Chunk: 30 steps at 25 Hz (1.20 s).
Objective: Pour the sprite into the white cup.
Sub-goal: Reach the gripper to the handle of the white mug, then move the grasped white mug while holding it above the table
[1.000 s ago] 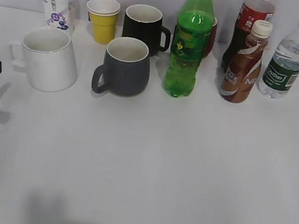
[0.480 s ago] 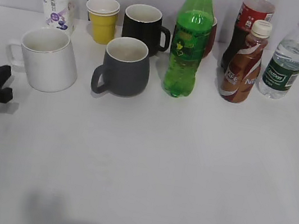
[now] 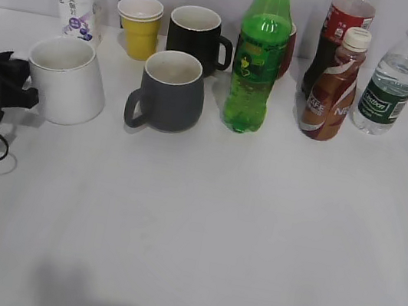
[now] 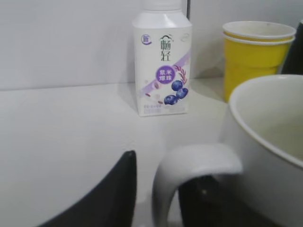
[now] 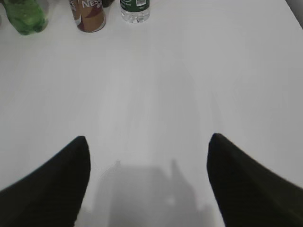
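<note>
White cup (image 3: 66, 81) handle between left tool (image 4: 156, 198) fingers — right tool (image 5: 147, 156) wide; one sprite (image 3: 259, 57).

The front of the white table (image 3: 235, 251) is lying bare, so a gripper could pass there. At the back, things are standing close together: the grey mug (image 3: 169, 90) is sitting just beside the sprite (image 3: 258, 61), and the brown bottle (image 3: 334, 87) is crowding its other side.

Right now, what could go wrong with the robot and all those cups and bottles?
The left gripper has its fingers around the white cup's handle; a tug could tip it. The sprite stands tall among crowded bottles, so the open right gripper might knock the brown bottle reaching in.
</note>
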### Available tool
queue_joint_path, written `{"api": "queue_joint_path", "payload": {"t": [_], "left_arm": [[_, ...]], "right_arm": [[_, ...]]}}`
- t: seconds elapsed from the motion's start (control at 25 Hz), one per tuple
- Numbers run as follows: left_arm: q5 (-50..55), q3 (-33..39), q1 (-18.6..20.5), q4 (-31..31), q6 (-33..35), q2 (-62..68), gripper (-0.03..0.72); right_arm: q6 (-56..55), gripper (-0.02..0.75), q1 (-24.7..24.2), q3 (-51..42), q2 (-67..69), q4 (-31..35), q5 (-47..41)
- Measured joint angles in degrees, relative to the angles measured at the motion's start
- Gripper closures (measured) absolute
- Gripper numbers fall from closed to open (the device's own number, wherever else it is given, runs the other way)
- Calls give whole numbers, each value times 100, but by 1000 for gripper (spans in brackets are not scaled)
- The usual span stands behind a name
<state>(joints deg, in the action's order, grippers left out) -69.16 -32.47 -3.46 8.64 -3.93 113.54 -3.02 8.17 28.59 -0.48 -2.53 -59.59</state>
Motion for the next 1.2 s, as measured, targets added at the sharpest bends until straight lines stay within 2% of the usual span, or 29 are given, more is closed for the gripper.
{"api": "queue_joint_path", "payload": {"t": [0.12, 0.36, 0.48, 0.76, 0.92, 1.08, 1.2], "left_arm": [[48, -129, 0, 11, 49, 71, 628], [185, 57, 0, 196, 86, -133, 645], [227, 343, 0, 376, 86, -502, 645], [227, 1053, 0, 646, 89, -1502, 645], [227, 1307, 0, 761, 89, -1898, 646], [227, 1423, 0, 965, 89, -2141, 646], [227, 1430, 0, 1231, 93, -2275, 646]], "right_arm": [[0, 164, 0, 0, 0, 63, 0], [112, 180, 0, 91, 123, 311, 314], [494, 200, 0, 133, 503, 429, 1736], [853, 206, 0, 155, 2296, 539, 6213], [665, 206, 0, 167, 3427, -526, 7859], [-827, 206, 0, 167, 4416, -1872, 8874], [-2106, 206, 0, 167, 5357, -2916, 9129]]}}
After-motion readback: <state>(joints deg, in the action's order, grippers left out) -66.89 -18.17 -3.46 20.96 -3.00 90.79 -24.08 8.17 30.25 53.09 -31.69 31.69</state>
